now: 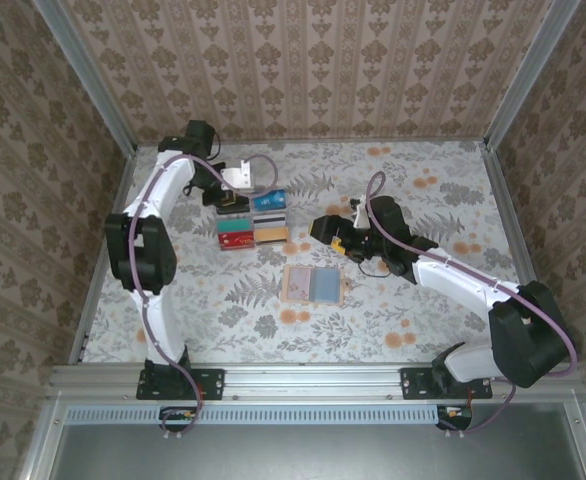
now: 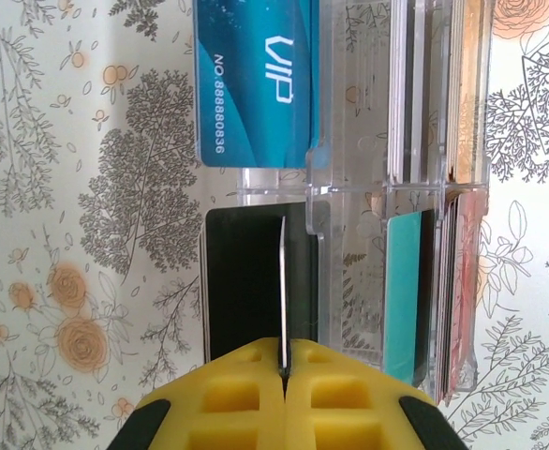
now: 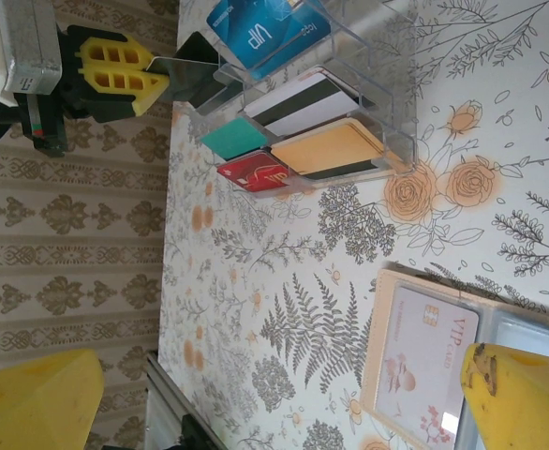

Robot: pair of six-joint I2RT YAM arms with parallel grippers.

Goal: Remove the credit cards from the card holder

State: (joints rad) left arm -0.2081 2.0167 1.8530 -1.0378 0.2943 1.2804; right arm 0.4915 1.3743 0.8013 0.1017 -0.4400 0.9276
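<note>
The card holder (image 1: 315, 284) lies open on the table, tan-peach, with a pale pink VIP card (image 3: 422, 361) in one half and a blue-grey panel beside it. My left gripper (image 2: 284, 367) is shut on a thin dark card (image 2: 282, 286) seen edge-on, held over a clear organizer (image 1: 253, 220), above a black card (image 2: 242, 281). A blue VIP card (image 2: 256, 84), a teal card (image 2: 404, 291), a red card (image 3: 251, 172) and a tan-orange card (image 3: 335, 148) sit in its slots. My right gripper (image 3: 282, 375) hangs open above the table beside the card holder (image 3: 382, 309), nothing between its fingers.
The organizer (image 3: 387, 141) stands at the back left of the floral table, with a white card with black stripes (image 3: 303, 105) in one slot. Patterned walls and metal posts close in the table on three sides. The left arm (image 1: 148, 230) runs along the left edge.
</note>
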